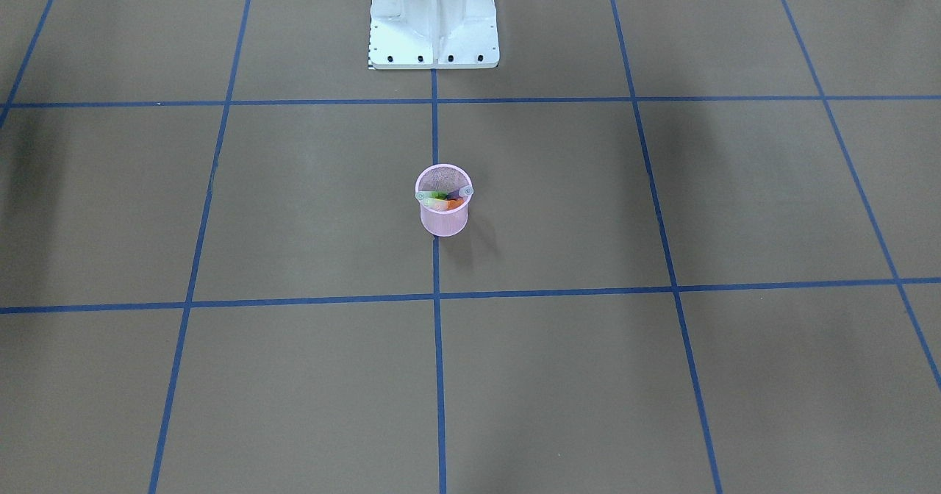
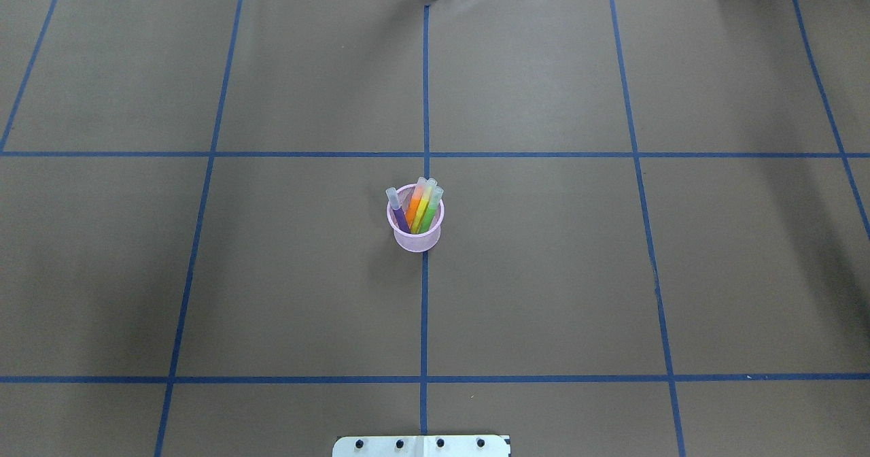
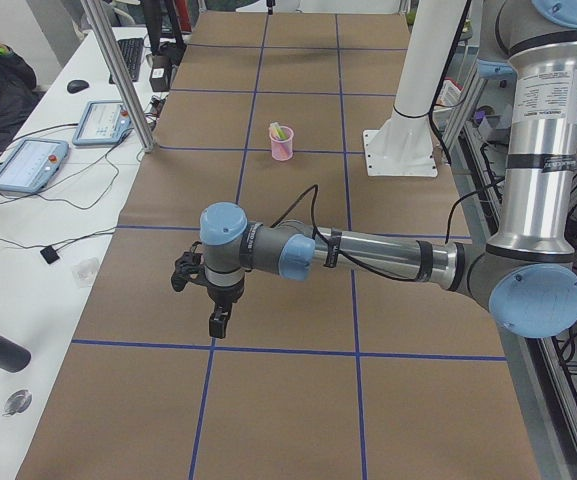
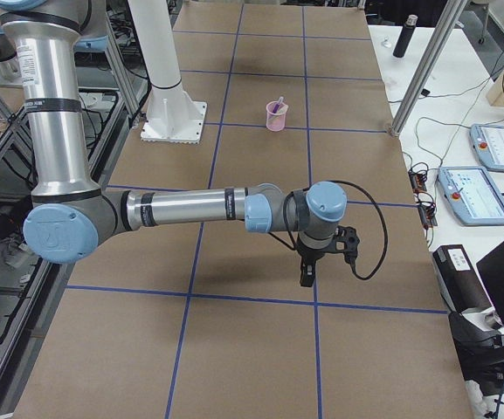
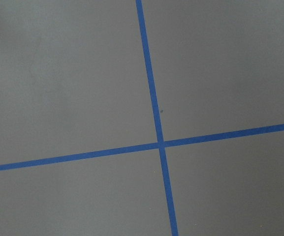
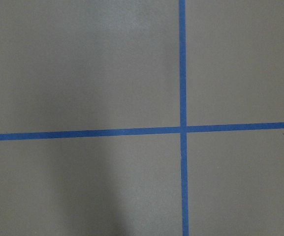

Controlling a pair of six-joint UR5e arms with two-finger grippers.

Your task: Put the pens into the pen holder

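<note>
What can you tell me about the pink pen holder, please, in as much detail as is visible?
The pen holder is a small pink wire-mesh cup, round-rimmed, slightly tapered downward. It stands upright on the brown table, astride the central blue tape line. The pens, purple, orange and green among them, lean inside against its rim, caps up. Nothing else touches it.

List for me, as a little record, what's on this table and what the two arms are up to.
cup: pink mesh cup, upright on the middle tape line
pens: purple, orange and green pens stand inside the cup, caps up, leaning on its rim
loose pens: none seen on the table
left gripper: over bare table, far from the cup; open or shut unclear
right gripper: over bare table at the other end; open or shut unclear
task: looks done
</note>
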